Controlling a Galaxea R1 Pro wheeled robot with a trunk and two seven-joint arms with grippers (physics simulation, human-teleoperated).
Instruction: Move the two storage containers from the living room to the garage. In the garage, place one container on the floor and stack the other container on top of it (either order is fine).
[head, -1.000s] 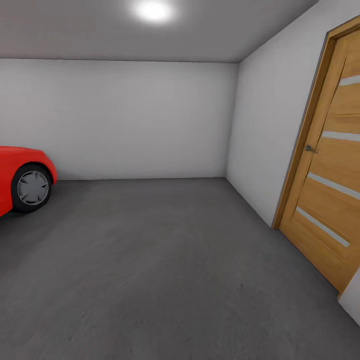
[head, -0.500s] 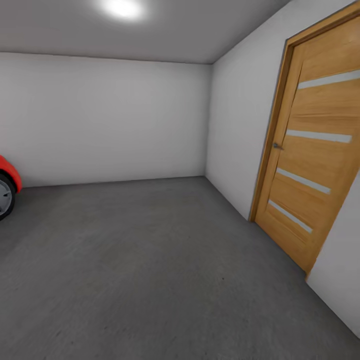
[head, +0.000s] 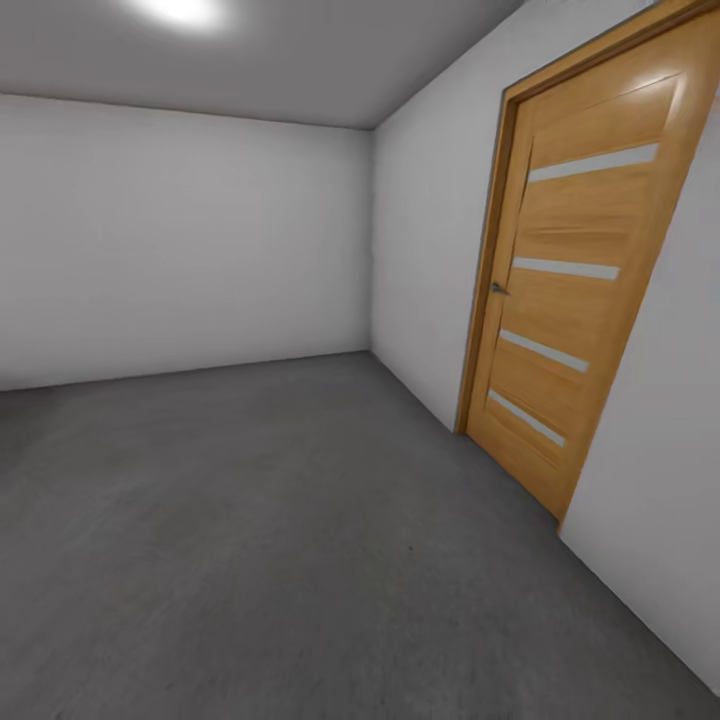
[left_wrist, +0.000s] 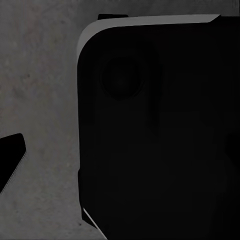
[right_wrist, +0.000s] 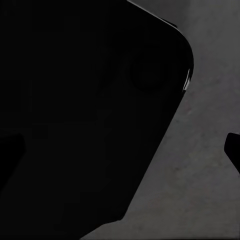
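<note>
Here, garage (head: 190, 230), concrete floor (head: 300, 540), closed wooden door (head: 570, 290)

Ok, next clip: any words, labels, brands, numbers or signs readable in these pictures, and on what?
None: no text can be read in any of the views.
The light-wood door with four pale glass strips bears no lettering or number.
The plain white-grey walls and the dark grey concrete floor carry no sign or marking.
The black robot parts close to both wrist cameras show no label.

Door (head: 565, 290) top cut off by frame
</note>
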